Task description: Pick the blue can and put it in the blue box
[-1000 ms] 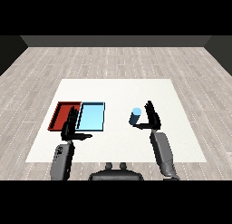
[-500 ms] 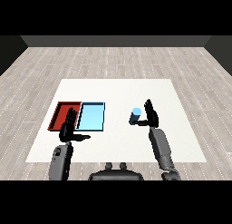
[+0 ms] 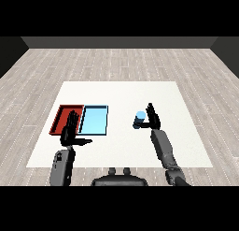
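The blue can [image 3: 139,119] stands upright on the white table [image 3: 121,94], right of centre. My right hand [image 3: 152,118] is just to its right, fingers straight and pointing up, thumb reaching toward the can; it looks to be touching or nearly touching it. The light blue tray [image 3: 94,120] lies left of centre with nothing in it. My left hand [image 3: 70,132] is raised in front of the trays' near edge, fingers straight, thumb out to the right.
The red tray [image 3: 64,118] lies against the left side of the blue tray, partly hidden by my left hand. Bare white table stretches between the blue tray and the can, and beyond both.
My right hand has closed in slightly on the can from the right. The left hand, the can and the trays have stayed where they were.
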Tool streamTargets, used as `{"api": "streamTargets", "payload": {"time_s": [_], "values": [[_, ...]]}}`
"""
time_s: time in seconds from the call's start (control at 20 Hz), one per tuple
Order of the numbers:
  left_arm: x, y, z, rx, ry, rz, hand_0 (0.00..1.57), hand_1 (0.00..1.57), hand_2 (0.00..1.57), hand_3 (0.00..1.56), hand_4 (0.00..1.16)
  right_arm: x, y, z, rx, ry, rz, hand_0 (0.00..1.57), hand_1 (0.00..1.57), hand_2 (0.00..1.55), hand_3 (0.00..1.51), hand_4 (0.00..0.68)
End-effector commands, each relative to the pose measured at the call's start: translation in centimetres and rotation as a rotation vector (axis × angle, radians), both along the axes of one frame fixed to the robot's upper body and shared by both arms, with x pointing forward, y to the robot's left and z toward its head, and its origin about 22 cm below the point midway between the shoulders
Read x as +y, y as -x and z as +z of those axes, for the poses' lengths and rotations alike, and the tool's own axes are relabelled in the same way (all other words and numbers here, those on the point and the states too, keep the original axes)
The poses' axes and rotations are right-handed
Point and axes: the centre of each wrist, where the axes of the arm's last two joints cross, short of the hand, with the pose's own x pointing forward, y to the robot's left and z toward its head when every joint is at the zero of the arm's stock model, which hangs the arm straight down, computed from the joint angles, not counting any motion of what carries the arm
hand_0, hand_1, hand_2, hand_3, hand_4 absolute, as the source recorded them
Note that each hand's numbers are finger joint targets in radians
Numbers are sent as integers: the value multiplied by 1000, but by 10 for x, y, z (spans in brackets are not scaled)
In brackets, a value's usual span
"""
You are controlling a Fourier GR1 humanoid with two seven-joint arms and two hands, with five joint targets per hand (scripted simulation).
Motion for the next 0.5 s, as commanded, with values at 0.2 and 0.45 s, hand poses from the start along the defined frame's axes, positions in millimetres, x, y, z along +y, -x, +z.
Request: {"api": "streamTargets", "payload": {"time_s": [0.2,0.45], "values": [[15,3,1,-11,5,-8,0,0,0,0,0,21,8,-21,26,-51,-8,0,0,0,0,0],[-19,-7,-16,4,-9,-9,0,0,0,0,0,19,-10,-14,53,-53,3,0,0,0,0,0]]}}
